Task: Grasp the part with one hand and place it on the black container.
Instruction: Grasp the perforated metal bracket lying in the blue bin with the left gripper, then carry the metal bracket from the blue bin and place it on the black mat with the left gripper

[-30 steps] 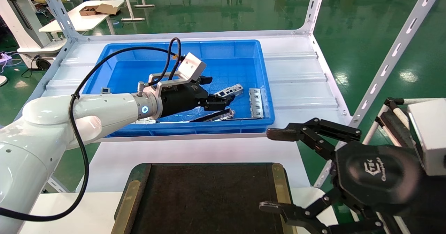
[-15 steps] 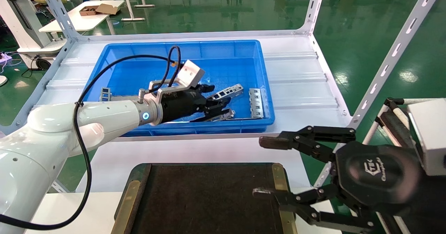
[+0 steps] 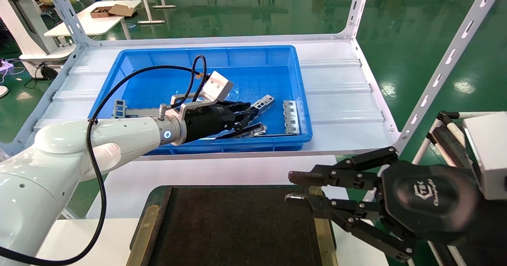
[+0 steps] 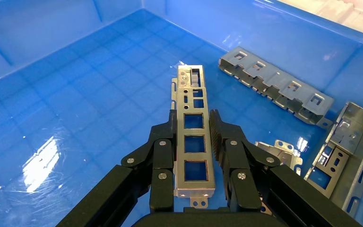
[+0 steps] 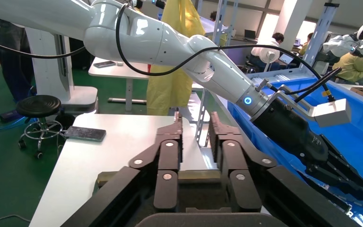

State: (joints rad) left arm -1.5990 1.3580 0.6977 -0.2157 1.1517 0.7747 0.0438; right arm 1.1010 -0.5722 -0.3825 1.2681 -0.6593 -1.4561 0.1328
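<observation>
The part (image 4: 194,132), a slim silver bracket with square window cutouts, lies lengthwise between the fingers of my left gripper (image 4: 193,118) inside the blue bin. Both pads are closing in on its long edges. In the head view the left gripper (image 3: 247,113) is low in the bin and the part's far end (image 3: 264,100) sticks out beyond the fingertips. The black container (image 3: 233,226) lies at the near edge of the table. My right gripper (image 3: 288,186) hovers by the container's right brass strip, fingers a narrow gap apart with nothing between them (image 5: 194,123).
The blue bin (image 3: 206,56) stands on the white shelf table. It also holds a slotted plate (image 3: 291,117), a small bent piece and another bracket (image 3: 119,108). More metal pieces (image 4: 276,87) (image 4: 350,142) lie beside the part. Slanted white frame posts (image 3: 443,67) rise at the right.
My left gripper lowered over the part and is closing on it. My right gripper's fingers went from wide open to a narrow gap and moved slightly left.
</observation>
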